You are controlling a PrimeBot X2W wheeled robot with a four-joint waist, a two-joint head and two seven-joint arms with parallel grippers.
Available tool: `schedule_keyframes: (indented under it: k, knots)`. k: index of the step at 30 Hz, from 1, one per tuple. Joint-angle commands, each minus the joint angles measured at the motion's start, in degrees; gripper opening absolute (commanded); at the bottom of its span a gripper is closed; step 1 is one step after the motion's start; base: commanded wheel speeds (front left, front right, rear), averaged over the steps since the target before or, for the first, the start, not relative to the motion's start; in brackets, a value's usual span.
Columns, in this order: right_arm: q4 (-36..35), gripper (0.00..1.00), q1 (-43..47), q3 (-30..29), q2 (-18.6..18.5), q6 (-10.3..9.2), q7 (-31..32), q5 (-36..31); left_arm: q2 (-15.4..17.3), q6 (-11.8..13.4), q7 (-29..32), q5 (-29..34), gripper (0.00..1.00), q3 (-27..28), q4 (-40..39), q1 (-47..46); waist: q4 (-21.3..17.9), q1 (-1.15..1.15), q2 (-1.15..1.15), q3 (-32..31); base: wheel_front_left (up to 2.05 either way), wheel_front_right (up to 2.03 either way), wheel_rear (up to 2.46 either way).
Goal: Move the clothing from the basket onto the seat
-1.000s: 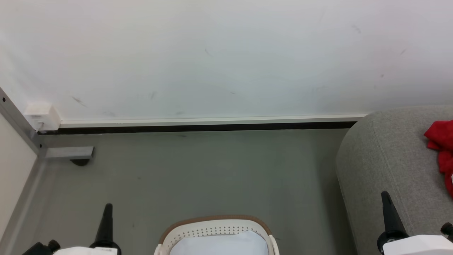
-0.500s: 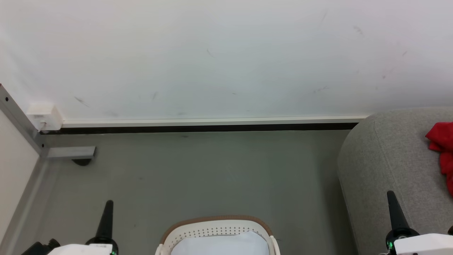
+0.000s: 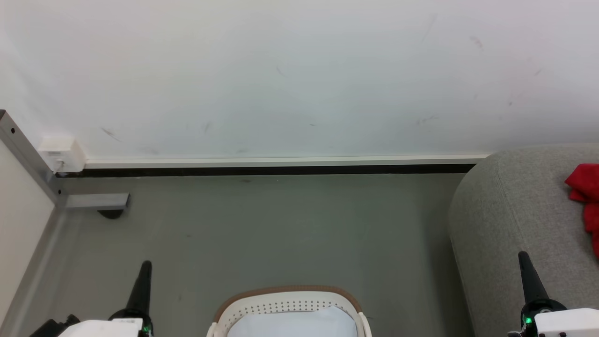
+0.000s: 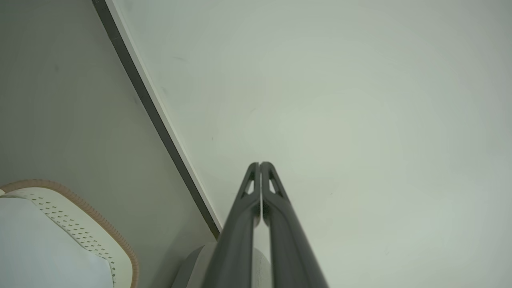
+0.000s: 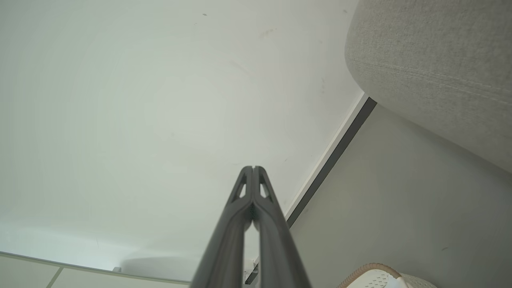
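The cream-white basket (image 3: 281, 305) stands on the grey floor (image 3: 281, 224) at the lower middle of the head view, where only its far part can be seen. Inside it there is a pale bluish-white surface (image 3: 290, 324), smooth and flat; I cannot tell if it is a cloth or the bottom of the basket.

The red clothing (image 3: 585, 196) lies on top of the light grey seat (image 3: 510, 210), at the right edge of the head view and well apart from the basket.

The left pincer (image 3: 144, 276) is at the lower left, near the left side of the basket, and its fingers point toward the white wall (image 3: 299, 70). In the left wrist view its two fingers are pressed together with nothing between them.

The right pincer (image 3: 526, 269) is at the lower right, in front of the rounded side of the seat. The clothing is beyond it and more to the right, not touching it. In the right wrist view its fingers are also pressed together and hold nothing.
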Motion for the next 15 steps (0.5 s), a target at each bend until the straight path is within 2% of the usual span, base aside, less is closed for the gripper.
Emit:
schedule_keyframes:
  k: [1, 15]
  knots:
    - [-0.5, 0.0, -0.8, -0.5, -0.4, -0.08, 0.3, 1.0, 0.5, -0.4, 0.2, -1.3, 0.0, 0.2, -0.2, -0.9, 0.0, 0.0, 0.0, 0.0, 0.0, 0.0, 0.0]
    - [-0.8, 0.0, -0.7, -2.0, -0.3, -0.09, 2.2, 6.9, 0.5, -0.6, 2.0, -7.1, 0.0, 0.4, 0.1, -1.5, 0.4, 0.0, 0.0, -0.2, 0.0, 0.0, 0.0]
